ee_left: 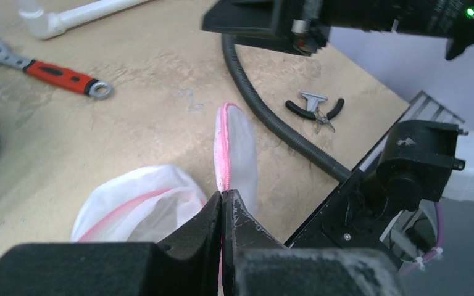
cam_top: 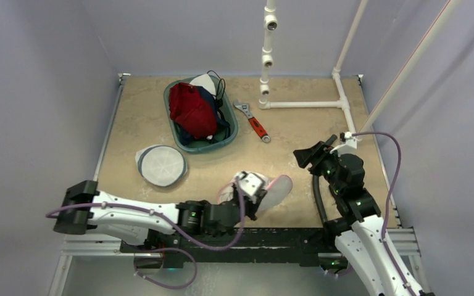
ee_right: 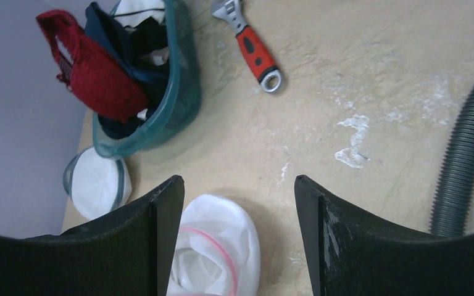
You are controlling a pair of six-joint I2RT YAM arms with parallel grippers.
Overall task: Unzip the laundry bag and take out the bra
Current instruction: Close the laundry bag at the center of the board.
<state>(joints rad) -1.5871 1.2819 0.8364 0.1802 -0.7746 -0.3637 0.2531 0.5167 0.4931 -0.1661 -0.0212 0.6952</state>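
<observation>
The white mesh laundry bag (cam_top: 276,188) with a pink zipper (ee_left: 224,142) lies near the table's front edge. My left gripper (cam_top: 251,185) is shut on the bag's zipper edge (ee_left: 222,194) and holds a flap of it upright. The bag (ee_right: 216,246) looks open, with white folds inside; I cannot make out a bra in it. My right gripper (cam_top: 302,157) is open and empty (ee_right: 237,182), held above the table just behind and right of the bag. A red lacy garment (cam_top: 191,111) lies on top of the clothes in the basket.
A teal basket (cam_top: 231,132) of clothes stands at the back left. A round white mesh pouch (cam_top: 160,164) lies in front of it. A red-handled wrench (cam_top: 256,123) and a white pipe frame (cam_top: 302,103) are at the back. A black hose (ee_left: 265,117) and pliers (ee_left: 315,108) lie right of the bag.
</observation>
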